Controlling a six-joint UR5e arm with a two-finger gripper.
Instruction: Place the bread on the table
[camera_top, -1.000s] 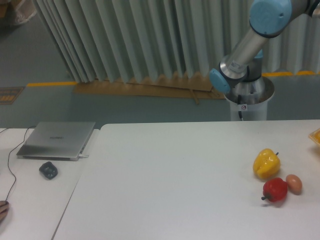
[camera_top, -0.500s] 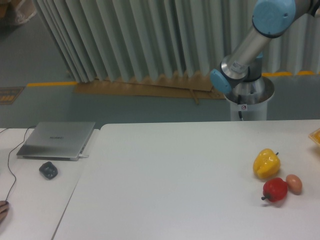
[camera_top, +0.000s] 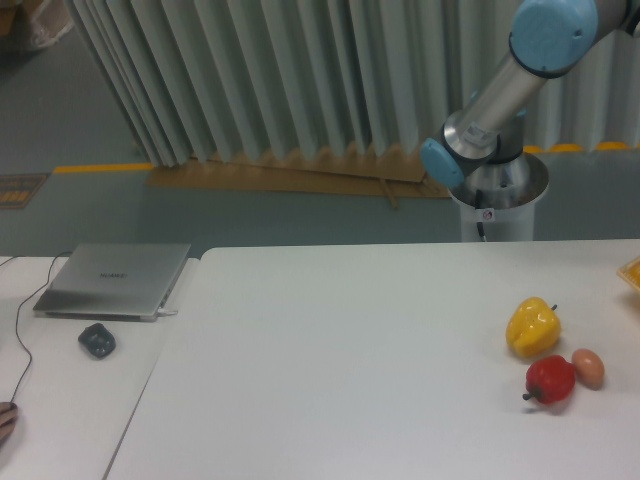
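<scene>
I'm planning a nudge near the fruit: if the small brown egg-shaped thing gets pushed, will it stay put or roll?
The small brown egg-shaped thing looks smooth and rounded, so it would probably roll, likely in a curve. It sits close beside the red fruit, which may block it that way. The white table looks flat and smooth, offering little to stop it.

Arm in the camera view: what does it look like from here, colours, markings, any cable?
The arm has silver-grey metal tubes with light-blue caps on the joints. It rises from a round silver base behind the table; the base carries a small white sticker with a red mark, and a thin dark cable runs down from it. The gripper is out of frame.
</scene>
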